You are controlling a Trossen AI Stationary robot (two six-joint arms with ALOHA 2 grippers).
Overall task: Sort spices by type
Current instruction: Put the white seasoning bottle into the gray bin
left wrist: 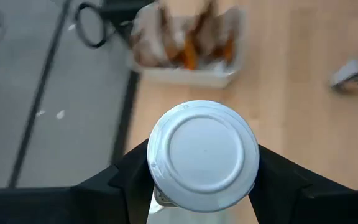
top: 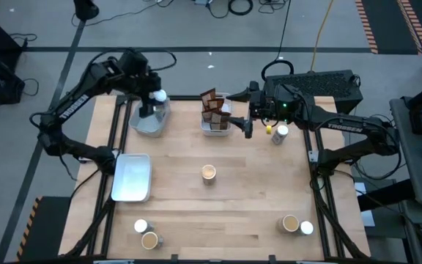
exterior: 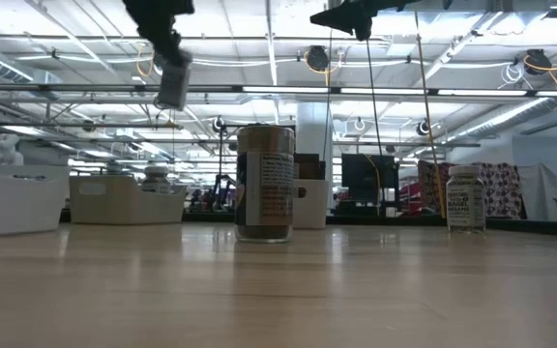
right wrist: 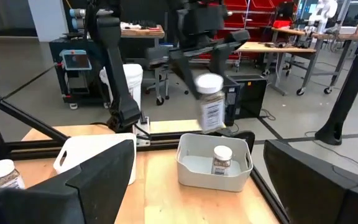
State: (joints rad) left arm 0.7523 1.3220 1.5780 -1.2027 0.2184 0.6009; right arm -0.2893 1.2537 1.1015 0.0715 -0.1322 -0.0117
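My left gripper (top: 156,97) is shut on a white-topped spice jar (right wrist: 210,102) and holds it above a clear tray (right wrist: 215,167) at the table's far left. One white-topped jar (right wrist: 221,158) stands in that tray. My right gripper (top: 236,112) hangs open with nothing between its fingers, just right of the middle tray (top: 216,126), which holds dark brown packets (top: 212,104). More jars stand on the table: a tan-topped one (top: 209,172) in the middle, a white-topped one (top: 281,133) at the far right, and pairs at the near left (top: 146,233) and near right (top: 297,225). My left gripper pinches the jar's round sides (left wrist: 157,186) between its two fingers, just under the white lid (left wrist: 204,155). The fingers (left wrist: 278,183) slant down from the far left. The jar hangs below them, a little tilted, clear of the tray underneath.
An empty white tray (top: 132,177) lies near the table's left edge. A small yellow thing (top: 268,128) lies by the far-right jar. Bare wood shows between the middle jar and the near pairs. Black frame rails (top: 113,139) run along both sides.
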